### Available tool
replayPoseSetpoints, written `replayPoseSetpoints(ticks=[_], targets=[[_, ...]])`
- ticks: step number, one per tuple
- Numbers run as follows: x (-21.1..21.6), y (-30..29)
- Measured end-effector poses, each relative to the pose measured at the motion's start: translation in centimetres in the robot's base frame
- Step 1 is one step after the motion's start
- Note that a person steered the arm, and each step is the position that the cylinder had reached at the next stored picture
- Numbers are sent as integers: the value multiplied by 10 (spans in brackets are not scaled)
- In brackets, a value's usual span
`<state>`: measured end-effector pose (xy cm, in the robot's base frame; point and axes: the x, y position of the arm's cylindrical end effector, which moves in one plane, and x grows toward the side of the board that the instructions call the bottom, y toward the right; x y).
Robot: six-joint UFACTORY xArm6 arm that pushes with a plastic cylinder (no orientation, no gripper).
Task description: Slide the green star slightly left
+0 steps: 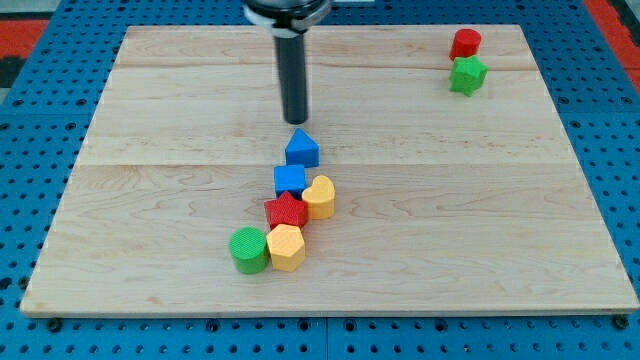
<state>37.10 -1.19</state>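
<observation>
The green star [467, 75] lies near the view's top right corner of the wooden board [150, 200], touching a red cylinder [465, 43] just above it. My tip [296, 121] is near the board's middle top, far to the left of the green star. It stands just above a blue triangular block [302, 149] with a small gap between them.
Below the blue triangle a cluster runs down: a blue cube [290, 180], a yellow heart [319, 197], a red star [286, 212], a yellow hexagon [286, 247] and a green cylinder [249, 250]. Blue pegboard [30, 150] surrounds the board.
</observation>
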Motion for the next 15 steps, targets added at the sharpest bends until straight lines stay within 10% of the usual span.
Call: replayPoseSetpoints(ticks=[3, 6, 9, 12, 14, 15], targets=[[55, 17], [-92, 291], [-48, 96], [-79, 273], [-34, 109], [-33, 186]])
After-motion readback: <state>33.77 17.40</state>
